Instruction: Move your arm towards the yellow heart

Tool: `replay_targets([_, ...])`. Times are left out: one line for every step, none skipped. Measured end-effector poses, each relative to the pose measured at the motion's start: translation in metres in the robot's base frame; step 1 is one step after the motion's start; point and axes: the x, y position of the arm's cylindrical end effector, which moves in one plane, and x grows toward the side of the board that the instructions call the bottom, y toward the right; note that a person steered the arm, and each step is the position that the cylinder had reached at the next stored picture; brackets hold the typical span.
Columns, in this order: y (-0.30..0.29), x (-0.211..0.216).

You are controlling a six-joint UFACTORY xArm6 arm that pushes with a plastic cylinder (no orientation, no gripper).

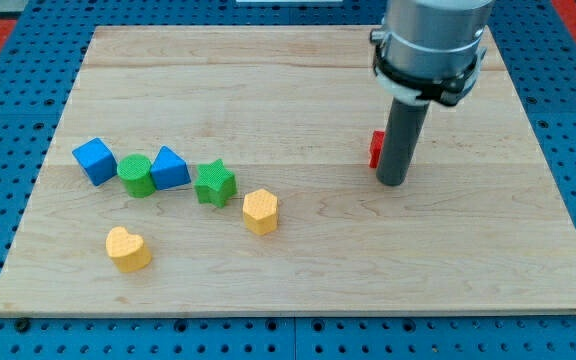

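Yellow heart [128, 248] sitting low on the view's left of the wooden surface [298, 270], plain matte yellow, lobes up top, apart from the other blocks. My tip [391, 182] way off right, just beside a red block [376, 149]. No tool here, just a bare rod gripping nothing.

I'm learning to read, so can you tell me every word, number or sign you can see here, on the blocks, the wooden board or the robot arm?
There are none to read.
The wooden board is plain wood.
The yellow heart, the green star and the other blocks show bare colour only.
My tip, beside the red block, and the grey arm above it carry no lettering.
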Motion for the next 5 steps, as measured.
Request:
replay_targets([0.0, -0.086])
replay_targets([0.0, -0.135])
replay_targets([0.009, -0.144])
replay_targets([0.01, -0.164])
replay_targets([0.008, -0.157])
